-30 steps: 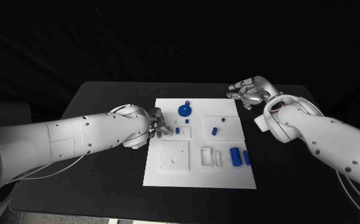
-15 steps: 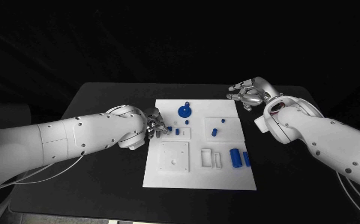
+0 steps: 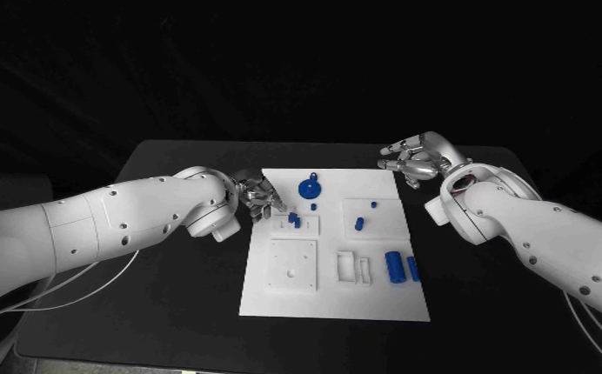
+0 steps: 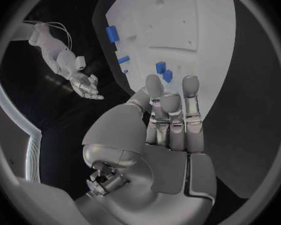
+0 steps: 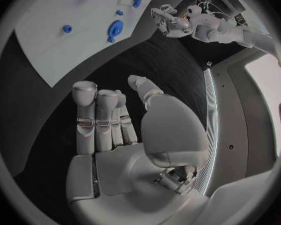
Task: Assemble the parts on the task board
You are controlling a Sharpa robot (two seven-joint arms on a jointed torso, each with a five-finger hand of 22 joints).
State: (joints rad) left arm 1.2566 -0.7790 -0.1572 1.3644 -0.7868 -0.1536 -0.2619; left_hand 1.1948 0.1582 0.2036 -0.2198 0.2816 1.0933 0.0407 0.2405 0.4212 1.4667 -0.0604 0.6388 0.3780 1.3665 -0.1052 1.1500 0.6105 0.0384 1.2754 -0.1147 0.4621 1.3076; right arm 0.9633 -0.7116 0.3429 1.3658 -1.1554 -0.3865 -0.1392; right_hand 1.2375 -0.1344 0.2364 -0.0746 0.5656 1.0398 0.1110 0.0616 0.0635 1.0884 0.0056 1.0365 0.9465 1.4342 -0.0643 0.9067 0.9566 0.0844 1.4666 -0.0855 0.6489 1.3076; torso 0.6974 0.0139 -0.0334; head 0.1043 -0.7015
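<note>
While the task board lies mid-surface, left hand over its far-left edge beside small blue parts, fingers apart and empty, right hand empty, fingers spread, beyond the far-right corner.

The left robot hand hides part of the task board's left edge.

The head camera looks down from above at the whole board, from some way off. The left wrist camera sits close behind the left hand and faces the board. The right wrist camera sits behind the right hand, farther from the board. All three views share the board.
</note>
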